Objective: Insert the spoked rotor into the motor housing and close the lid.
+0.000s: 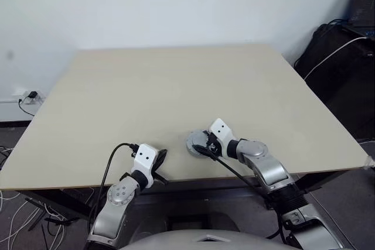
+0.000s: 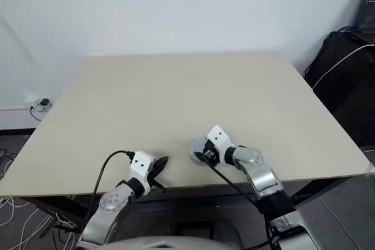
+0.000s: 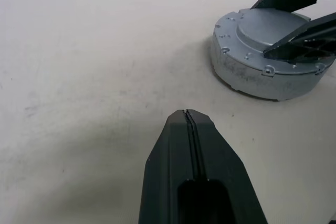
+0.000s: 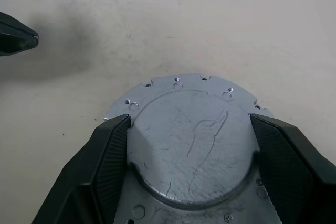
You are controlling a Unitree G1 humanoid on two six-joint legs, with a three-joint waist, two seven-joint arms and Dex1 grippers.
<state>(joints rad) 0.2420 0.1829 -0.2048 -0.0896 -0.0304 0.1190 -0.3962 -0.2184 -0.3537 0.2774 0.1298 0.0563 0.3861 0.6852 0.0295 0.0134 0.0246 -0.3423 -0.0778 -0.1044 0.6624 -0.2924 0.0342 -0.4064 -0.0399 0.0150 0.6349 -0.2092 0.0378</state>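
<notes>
— Where is the left arm?

— Low at the near edge of the table [image 1: 176,86], forearm angled forward and a little inward. The left end effector [image 3: 187,113] has its two black fingers pressed flat together, with nothing between them, the tip pointing slightly downward just above the tabletop.

— And the right arm?

— Bent in from the right, wrist turned toward the left. The right end effector [image 4: 189,124] is tilted downward with its fingers [image 4: 107,156] spread wide, one on each side of the raised centre of the lid [image 4: 191,140], pads close against its rim.

— Do the two meet?

— No, they sit near each other but apart.
</notes>
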